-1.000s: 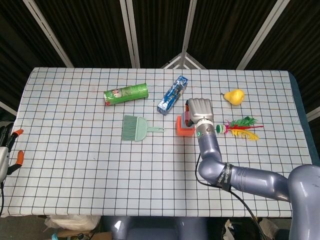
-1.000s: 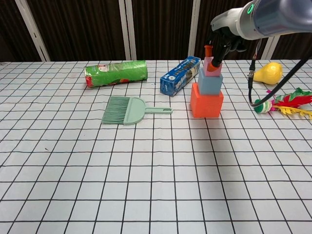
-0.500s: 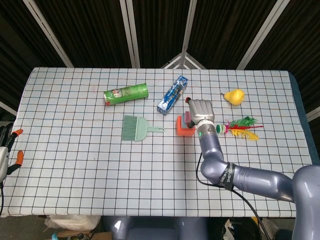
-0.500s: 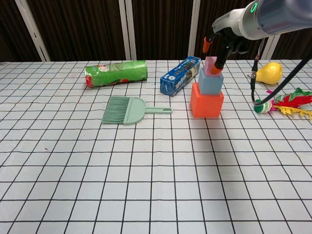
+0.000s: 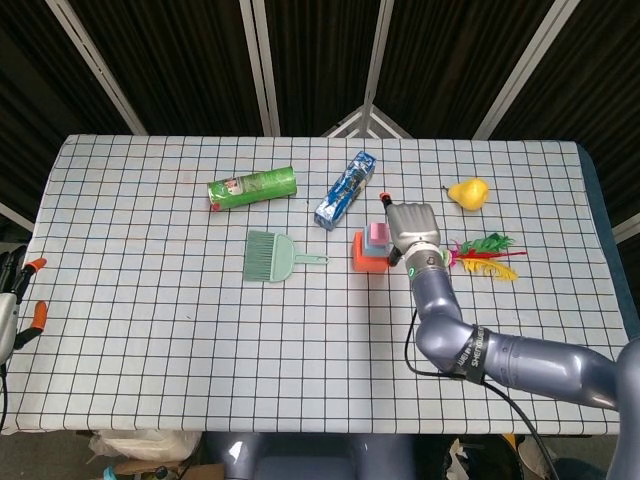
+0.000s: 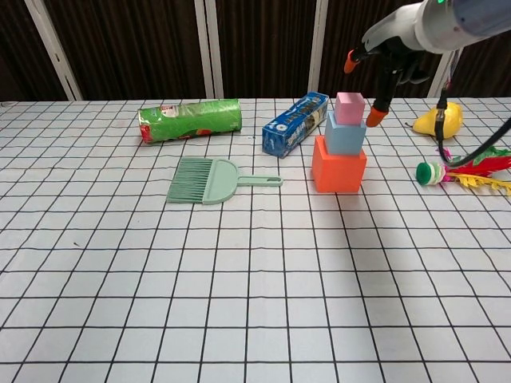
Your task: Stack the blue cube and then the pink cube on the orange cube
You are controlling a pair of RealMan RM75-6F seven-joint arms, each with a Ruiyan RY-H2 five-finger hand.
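The right robot hand [image 6: 389, 48] hangs open and empty just above and to the right of the stack, fingers [image 6: 375, 116] spread and touching nothing, while the left robot hand [image 5: 14, 300] sits at the table's [image 5: 150, 340] far left edge, open and empty too. One pink cube [image 6: 349, 108] rests on one blue cube [image 6: 345, 133], which rests on one orange cube [image 6: 338, 163]. Around them lie one green dustpan brush [image 6: 204, 179], one green canister [image 6: 190, 120], one blue box [image 6: 295, 124], one yellow pear [image 6: 436, 120] and one feathered shuttlecock [image 6: 467, 169].
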